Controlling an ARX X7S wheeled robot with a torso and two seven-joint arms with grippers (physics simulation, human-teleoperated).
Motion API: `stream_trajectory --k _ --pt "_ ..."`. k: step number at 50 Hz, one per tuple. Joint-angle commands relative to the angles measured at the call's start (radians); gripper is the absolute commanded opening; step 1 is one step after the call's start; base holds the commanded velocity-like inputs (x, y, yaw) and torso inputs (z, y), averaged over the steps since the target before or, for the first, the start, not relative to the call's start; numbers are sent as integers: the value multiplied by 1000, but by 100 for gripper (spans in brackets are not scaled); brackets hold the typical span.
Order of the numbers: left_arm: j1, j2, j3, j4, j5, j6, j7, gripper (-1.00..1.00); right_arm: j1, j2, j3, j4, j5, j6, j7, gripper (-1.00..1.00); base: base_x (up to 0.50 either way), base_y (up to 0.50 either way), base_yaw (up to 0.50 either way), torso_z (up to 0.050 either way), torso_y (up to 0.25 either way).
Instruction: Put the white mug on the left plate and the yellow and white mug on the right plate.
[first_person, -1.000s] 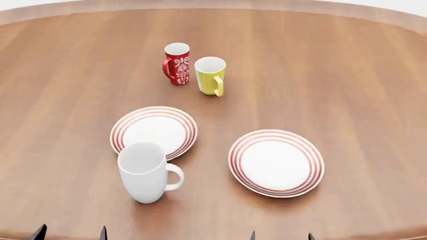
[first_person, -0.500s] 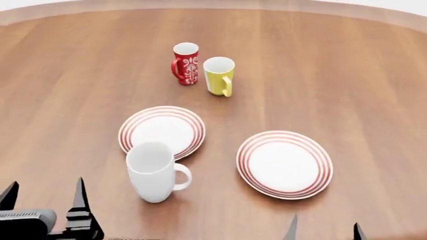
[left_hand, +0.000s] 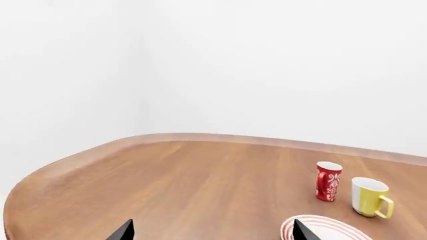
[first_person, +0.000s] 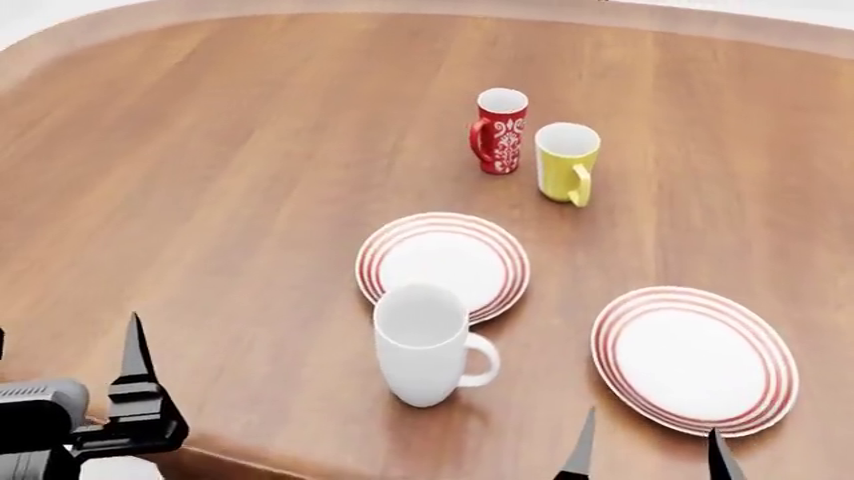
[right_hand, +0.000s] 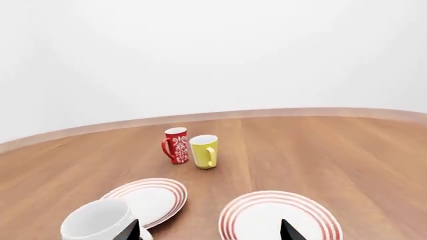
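The white mug (first_person: 424, 345) stands upright on the table, just in front of the left plate (first_person: 447, 262), its handle toward the right plate (first_person: 694, 360). Farther back stands the yellow and white mug (first_person: 567, 162), handle toward me. My left gripper (first_person: 67, 372) hovers open at the table's near left edge, well left of the white mug. At the near edge my right gripper (first_person: 650, 455) is open, just in front of the right plate. The right wrist view shows the white mug (right_hand: 100, 225), both plates (right_hand: 150, 197) (right_hand: 280, 217) and the yellow and white mug (right_hand: 203, 151). Neither gripper holds anything.
A slim red mug (first_person: 499, 131) with white ornament stands close beside the yellow and white mug, on its left. The round wooden table (first_person: 227, 170) has a curved edge running near my left gripper. The left wrist view shows the red mug (left_hand: 327, 181) and yellow and white mug (left_hand: 369, 197).
The head view has swung left, so mugs and plates now sit farther right in it. Both grippers' fingertips have risen into view at the bottom. No mug has moved on the table.
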Motion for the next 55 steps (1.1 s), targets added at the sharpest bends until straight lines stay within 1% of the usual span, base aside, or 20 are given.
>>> stream_trajectory --k 1,10,14,27,28,29,31,35,50,55 --pt "-5 -11 12 -16 4 43 -31 100 2 12 -17 -8 10 7 11 100 8 1 500 0 0" --pt "-4 -23 22 6 -10 16 -45 100 6 21 -35 0 4 8 16 100 6 1 500 0 0" --pt "6 -32 31 50 -11 6 -49 100 9 23 -36 7 9 10 22 100 6 1 500 0 0" --pt "5 -44 38 46 -28 14 -57 100 15 41 -69 10 -27 26 41 100 6 2 500 0 0" --pt "5 -45 38 47 -30 14 -58 100 16 41 -69 14 -26 25 43 100 -172 469 0 0 0" --pt "5 -47 39 48 -31 14 -59 100 18 35 -54 20 14 26 30 100 0 0 0 0 0" --pt "5 -49 40 47 -32 15 -61 100 8 41 -64 10 -18 0 39 100 0 0 0 0 0" --pt "4 -52 43 52 -35 12 -65 100 0 23 -12 5 132 -22 -14 100 44 -121 0 0 0" --pt "0 -66 41 60 -50 12 -81 100 -5 33 -15 -1 140 -34 3 100 172 -469 0 0 0" --pt "-4 -71 43 54 -53 15 -82 100 -6 28 5 -11 110 -47 56 100 138 -375 0 0 0"
